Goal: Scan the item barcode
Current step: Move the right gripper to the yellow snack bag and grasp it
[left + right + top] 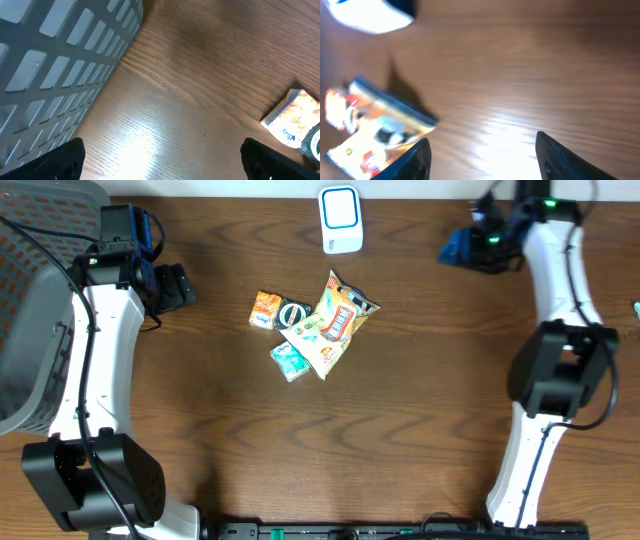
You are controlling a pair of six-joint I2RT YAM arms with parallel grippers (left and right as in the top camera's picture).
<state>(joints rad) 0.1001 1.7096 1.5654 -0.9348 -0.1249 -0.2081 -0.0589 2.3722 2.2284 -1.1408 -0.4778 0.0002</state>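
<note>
A small pile of items lies mid-table: a yellow snack bag (335, 325), an orange packet (265, 308), a round green-and-black item (293, 314) and a teal packet (289, 361). The white and blue barcode scanner (340, 220) stands at the far edge. My left gripper (175, 287) hovers open left of the pile; its wrist view shows the orange packet (295, 117) ahead at right, with nothing between the fingers of the gripper (160, 165). My right gripper (457, 249) is open at the far right, over bare wood (482, 160), with the blurred snack bag (375, 135) and scanner (370, 12) off to its left.
A grey mesh basket (30, 300) fills the left edge of the table and looms close to the left gripper (55, 60). Bare wood lies between the pile and both arms.
</note>
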